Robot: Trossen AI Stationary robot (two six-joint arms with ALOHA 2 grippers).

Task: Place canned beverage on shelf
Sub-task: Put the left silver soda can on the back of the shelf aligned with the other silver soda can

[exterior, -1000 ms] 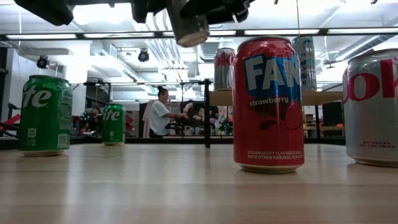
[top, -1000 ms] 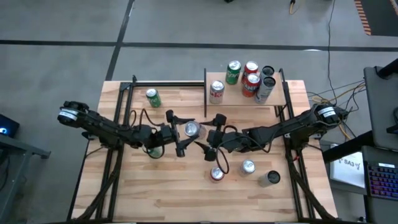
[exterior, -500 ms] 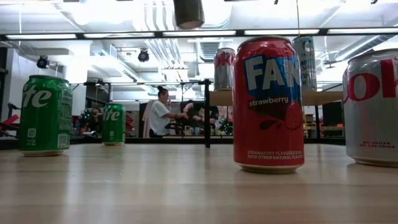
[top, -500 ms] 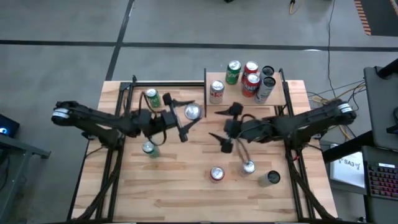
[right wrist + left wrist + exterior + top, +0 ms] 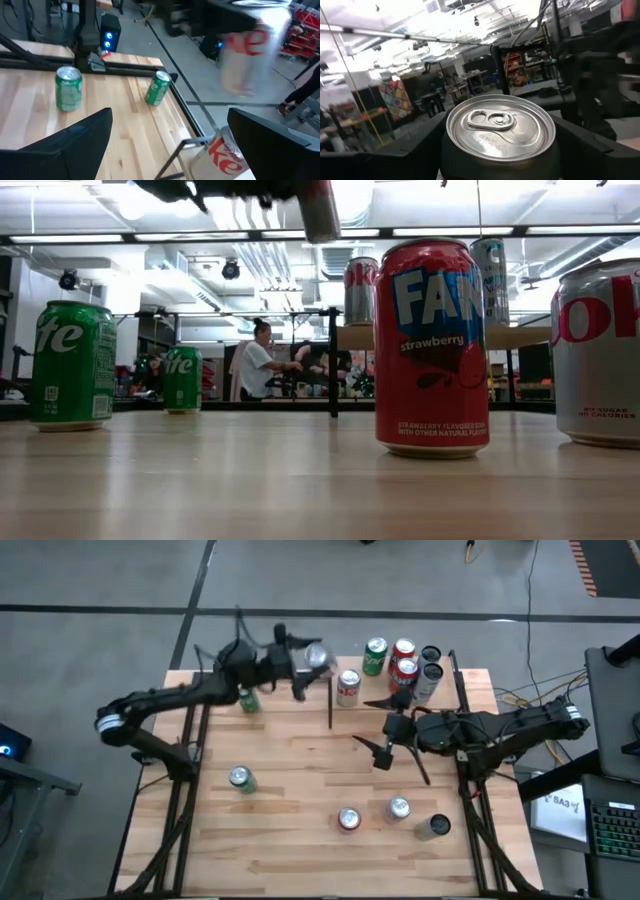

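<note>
High view: can in left gripper

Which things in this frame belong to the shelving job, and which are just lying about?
In the job:
- silver Diet Coke can, held aloft in the left gripper
- small light-wood shelf with black posts

Lying about:
- red Fanta strawberry can
- green Sprite can
- right gripper, fingers open, holding nothing
</note>
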